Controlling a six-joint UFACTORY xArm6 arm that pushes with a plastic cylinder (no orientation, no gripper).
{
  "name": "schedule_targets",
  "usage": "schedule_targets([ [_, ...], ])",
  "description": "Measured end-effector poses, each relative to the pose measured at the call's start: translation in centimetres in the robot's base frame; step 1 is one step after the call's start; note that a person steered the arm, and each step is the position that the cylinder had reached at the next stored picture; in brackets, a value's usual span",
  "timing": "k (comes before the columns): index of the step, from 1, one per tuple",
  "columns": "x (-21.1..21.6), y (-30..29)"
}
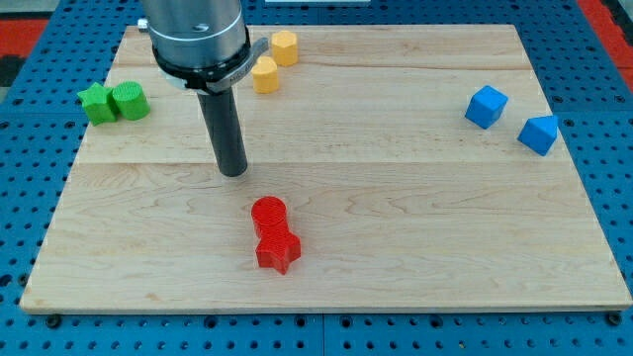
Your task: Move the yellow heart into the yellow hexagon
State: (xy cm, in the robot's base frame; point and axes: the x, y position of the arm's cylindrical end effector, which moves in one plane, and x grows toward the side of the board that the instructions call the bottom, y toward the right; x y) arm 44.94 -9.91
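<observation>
Two green blocks (114, 102) sat touching at the view's left. My tip (233, 173) stood bare, touching nothing, below the yellow heart (264, 74), which lay just beside the yellow hexagon (285, 46). No writing showed anywhere.

My tip (233, 172) btwn yellow heart (265, 75) & red blocks (273, 233).

The arm (195, 35) is cut off by the view's top edge, so only its lower housing and rod are seen. The near left edge of the yellow heart (265, 74) is partly hidden behind the housing, and its shape is hard to make out.
</observation>
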Motion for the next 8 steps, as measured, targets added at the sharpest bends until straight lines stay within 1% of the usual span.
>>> schedule_targets([
  [3, -0.8, 0.0],
  [5, -2.4, -1.6],
  [8, -2.7, -1.5],
])
